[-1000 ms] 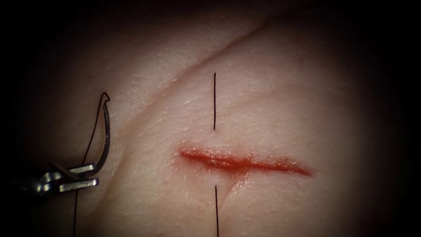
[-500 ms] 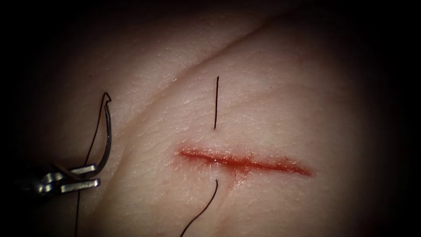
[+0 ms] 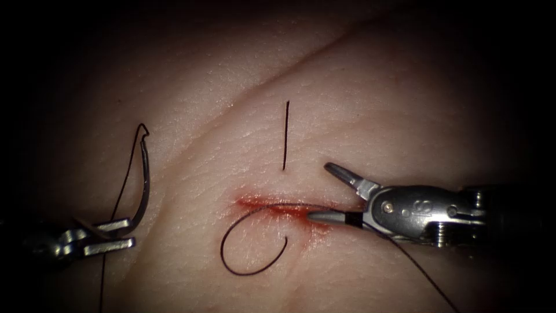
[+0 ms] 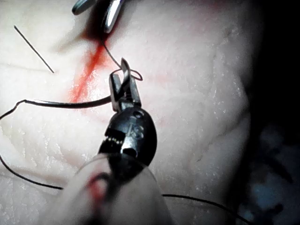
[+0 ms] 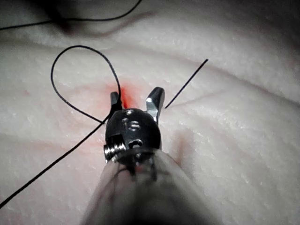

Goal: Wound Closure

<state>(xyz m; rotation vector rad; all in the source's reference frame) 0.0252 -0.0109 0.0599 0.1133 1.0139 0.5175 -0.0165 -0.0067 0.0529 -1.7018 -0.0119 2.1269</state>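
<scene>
My left tool (image 3: 126, 232) sits at the far left of the cut (image 3: 260, 203), jaws shut on the curved needle (image 3: 142, 179) toward its pointed end. The needle is out of the tissue, its thread end standing up. My right tool (image 3: 319, 192) lies over the cut's right half with jaws open and nothing held. The thread (image 3: 231, 264) leaves the near edge of the cut, makes a slack loop, and passes along the right tool's lower jaw. In the right wrist view the open right tool (image 5: 136, 96) has the thread (image 5: 54, 79) running beside one jaw. The left wrist view shows the left tool (image 4: 124, 79) clamped on the needle (image 4: 65, 104).
A short free thread tail (image 3: 285, 136) lies straight on the tissue (image 3: 376, 116) beyond the cut. Red fluid lines the cut. A long crease (image 3: 278, 69) runs diagonally across the tissue behind it. Thread from the needle's end hangs down past the left tool (image 3: 101, 278).
My right tool has come in from the right with jaws open. The thread below the cut went from straight to a slack loop. The left tool and needle have held still.
</scene>
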